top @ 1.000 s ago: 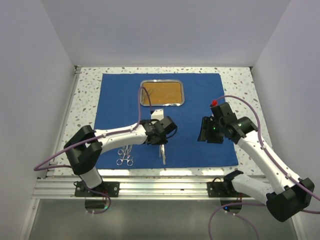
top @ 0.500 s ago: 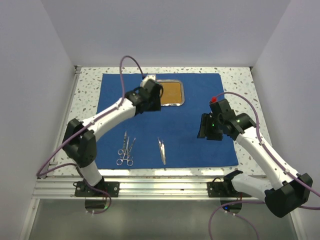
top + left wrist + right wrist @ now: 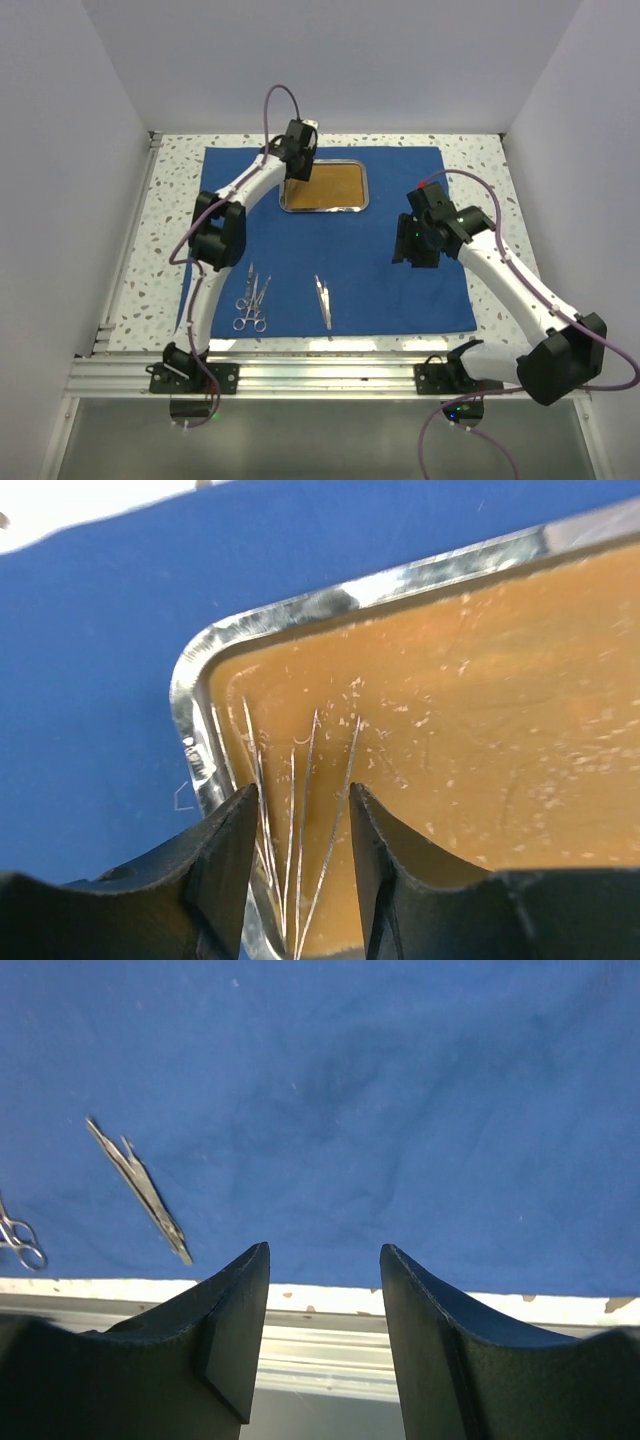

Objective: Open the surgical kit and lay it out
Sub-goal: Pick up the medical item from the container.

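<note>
The royal-blue cloth (image 3: 400, 290) lies spread flat on the table. The steel tray (image 3: 323, 187) with its orange-brown inside sits at the cloth's far middle. My left gripper (image 3: 296, 172) is open over the tray's far-left corner (image 3: 215, 660); its jaws (image 3: 300, 825) hold nothing, and thin silvery lines show on the tray floor between them. Scissors and forceps (image 3: 250, 300) lie side by side at the front left. The tweezers (image 3: 322, 300) lie beside them and also show in the right wrist view (image 3: 140, 1192). My right gripper (image 3: 405, 258) hovers open and empty (image 3: 325, 1290) over the cloth's right part.
The speckled table (image 3: 165, 215) shows around the cloth. A metal rail (image 3: 320, 375) runs along the near edge, past the cloth's front hem (image 3: 400, 1285). White walls close in the back and both sides.
My left arm has swung from above the tweezers at the cloth's front to the tray's far-left corner. The tweezers stay on the cloth. My right gripper has shifted slightly back.
</note>
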Motion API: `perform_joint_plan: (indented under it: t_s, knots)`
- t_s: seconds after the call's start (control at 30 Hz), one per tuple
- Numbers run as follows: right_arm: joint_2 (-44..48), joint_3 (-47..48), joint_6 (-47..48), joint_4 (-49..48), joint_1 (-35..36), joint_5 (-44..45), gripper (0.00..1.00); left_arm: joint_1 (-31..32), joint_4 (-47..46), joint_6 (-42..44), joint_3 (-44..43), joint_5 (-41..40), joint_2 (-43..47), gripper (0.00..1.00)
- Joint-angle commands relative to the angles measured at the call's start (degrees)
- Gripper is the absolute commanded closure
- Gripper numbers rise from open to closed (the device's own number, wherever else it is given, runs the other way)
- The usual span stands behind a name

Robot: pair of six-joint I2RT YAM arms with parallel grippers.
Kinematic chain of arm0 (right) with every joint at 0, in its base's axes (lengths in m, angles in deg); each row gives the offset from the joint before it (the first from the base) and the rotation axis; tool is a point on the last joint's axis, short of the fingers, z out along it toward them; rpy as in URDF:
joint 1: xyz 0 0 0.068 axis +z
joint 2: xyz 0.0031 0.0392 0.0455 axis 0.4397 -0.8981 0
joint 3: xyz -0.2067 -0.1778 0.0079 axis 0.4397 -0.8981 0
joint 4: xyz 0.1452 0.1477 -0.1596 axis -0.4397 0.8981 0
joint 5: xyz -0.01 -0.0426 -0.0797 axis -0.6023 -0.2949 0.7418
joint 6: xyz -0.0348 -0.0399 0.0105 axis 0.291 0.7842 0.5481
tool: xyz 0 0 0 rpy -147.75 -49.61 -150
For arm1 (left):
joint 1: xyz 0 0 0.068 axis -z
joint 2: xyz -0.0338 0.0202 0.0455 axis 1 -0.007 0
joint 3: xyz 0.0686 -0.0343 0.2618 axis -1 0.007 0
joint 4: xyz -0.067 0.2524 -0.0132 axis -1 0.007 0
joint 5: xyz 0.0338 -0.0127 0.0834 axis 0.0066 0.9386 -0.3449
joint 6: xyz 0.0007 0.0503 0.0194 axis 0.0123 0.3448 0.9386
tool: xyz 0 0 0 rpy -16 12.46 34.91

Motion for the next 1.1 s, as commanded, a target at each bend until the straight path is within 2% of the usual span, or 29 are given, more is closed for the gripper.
perform_joint_plan:
  t_s: [0.0, 0.27, 0.37, 0.4, 0.47, 0.53, 0.7, 0.77, 0.8, 0.87, 0.97, 1.07]
  knots:
    - [-2.0, 4.5, -0.1, -0.5, 0.1, 2.4, 0.48, -1.7, 0.3, 3.8, -3.5, 3.2, -1.4, 0.56]
    - [-6.4, 7.0, 0.7, -0.4, -0.1, 2.6, 0.48, -2.3, -1.0, 3.9, 0.0, 5.7, -2.7, 0.66]
    - [-7.2, 7.4, 0.8, -0.5, -0.1, 2.4, 0.48, -2.3, -0.9, 3.9, 1.1, 5.4, -3.6, 0.83]
    - [-7.4, 7.5, 0.9, -0.5, -0.2, 2.2, 0.48, -2.3, -0.7, 4.1, 1.2, 5.4, -3.8, 0.92]
    - [-7.6, 7.6, 0.9, -0.6, -0.3, 2.1, 0.48, -2.3, -0.5, 4.2, 1.2, 5.3, -4.3, 0.97]
    - [-7.6, 7.4, 0.9, -0.6, -0.3, 1.9, 0.48, -2.3, -0.3, 4.2, 1.2, 5.2, -4.7, 0.97]
    - [-7.0, 6.8, 1.0, -0.7, -0.4, 1.7, 0.48, -2.3, 0.4, 3.9, 1.5, 5.4, -5.0, 0.96]
    - [-6.4, 6.6, 1.0, -0.7, -0.4, 1.6, 0.48, -2.3, 0.7, 3.7, 1.4, 5.1, -5.3, 0.87]
    - [-6.2, 6.5, 1.1, -0.7, -0.4, 1.8, 0.48, -2.3, 1.0, 3.4, 1.4, 5.1, -5.5, 0.78]
    - [-5.6, 6.5, 1.2, -0.4, -0.4, 1.9, 0.48, -2.3, 1.3, 2.9, 1.4, 5.2, -5.6, 0.66]
    - [-5.0, 6.3, 1.4, 0.1, -0.4, 1.9, 0.48, -2.3, 1.5, 2.4, 1.5, 5.4, -5.8, 0.6]
    - [-4.3, 6.0, 1.5, 0.5, -0.5, 2.1, 0.48, -2.3, 1.3, 2.1, 1.7, 5.4, -5.8, 0.6]
